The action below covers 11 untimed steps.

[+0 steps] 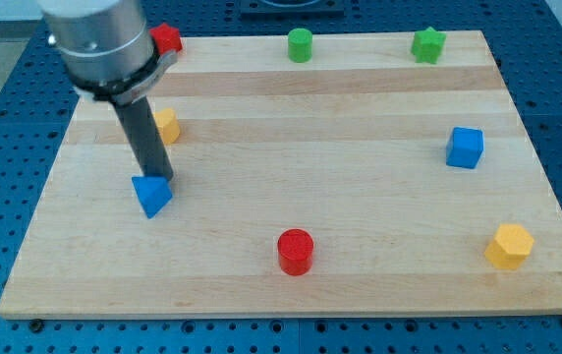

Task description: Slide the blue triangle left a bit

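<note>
Blue triangle point(151, 195) lay at the table's point(291, 280) left part, touching my tip point(158, 178) from just below. No gripper was fitted, so no jaw state could be told. A yellow block point(167, 126) sat just behind the rod, a red block point(166, 39) farther up, and a red cylinder point(296, 252) lay well to the tip's lower right.

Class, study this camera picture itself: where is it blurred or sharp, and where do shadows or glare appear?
Camera view: the arm's grey housing at the view's top left looks soft, slightly blurred; the blocks are sharp. My tip touches the blue triangle. The red cylinder casts only a faint shadow. The wooden board shows even light, no harsh glare.
</note>
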{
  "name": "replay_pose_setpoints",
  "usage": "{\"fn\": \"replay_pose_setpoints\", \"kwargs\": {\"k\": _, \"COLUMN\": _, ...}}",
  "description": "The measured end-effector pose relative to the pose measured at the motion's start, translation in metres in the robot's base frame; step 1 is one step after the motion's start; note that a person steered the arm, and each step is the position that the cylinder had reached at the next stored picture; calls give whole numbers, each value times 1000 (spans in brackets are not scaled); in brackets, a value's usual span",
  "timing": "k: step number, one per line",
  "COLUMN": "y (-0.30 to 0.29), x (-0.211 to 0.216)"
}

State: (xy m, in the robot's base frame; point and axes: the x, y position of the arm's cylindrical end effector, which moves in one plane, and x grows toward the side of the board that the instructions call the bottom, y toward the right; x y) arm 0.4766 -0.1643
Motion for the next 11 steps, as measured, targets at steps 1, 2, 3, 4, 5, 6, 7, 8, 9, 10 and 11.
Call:
{"fn": "replay_pose_setpoints", "kwargs": {"k": 1, "y": 0, "x": 32}}
{"fn": "replay_pose_setpoints", "kwargs": {"k": 2, "y": -2, "x": 62}}
{"fn": "replay_pose_setpoints", "kwargs": {"k": 3, "y": 0, "x": 65}}
{"fn": "replay_pose_setpoints", "kwargs": {"k": 4, "y": 20, "x": 65}}
{"fn": "replay_pose_setpoints", "kwargs": {"k": 5, "y": 39, "x": 75}}
{"fn": "replay_pose_setpoints", "kwargs": {"k": 6, "y": 43, "x": 92}}
{"fn": "replay_pose_setpoints", "kwargs": {"k": 7, "y": 27, "x": 93}}
{"fn": "replay_pose_setpoints", "kwargs": {"k": 8, "y": 6, "x": 93}}
{"fn": "replay_pose_setpoints", "kwargs": {"k": 9, "y": -4, "x": 92}}
{"fn": "replay_pose_setpoints", "kwargs": {"k": 10, "y": 14, "x": 40}}
{"fn": "replay_pose_setpoints", "kwargs": {"k": 11, "y": 37, "x": -19}}
